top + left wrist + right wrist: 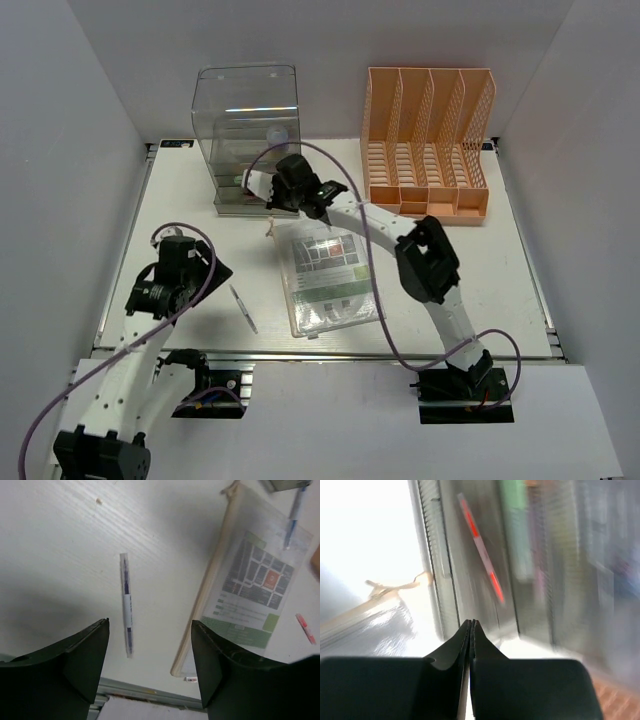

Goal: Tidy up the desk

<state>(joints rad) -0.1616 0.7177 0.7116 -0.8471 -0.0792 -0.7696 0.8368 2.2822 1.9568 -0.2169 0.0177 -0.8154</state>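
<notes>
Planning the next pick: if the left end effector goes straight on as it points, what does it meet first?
Probably the pen lying on the desk, in line with the open left end effector; depth is unclear, so bare desk beside it is possible.

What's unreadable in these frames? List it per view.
- Right wrist: motion blur. The red-striped stick past the shut right claw can't be identified.
- Top: reflections on the clear drawer box hide its contents.
- Left wrist: the print on the folder sheet is too small to read, and its near edge is behind the left claw.
</notes>
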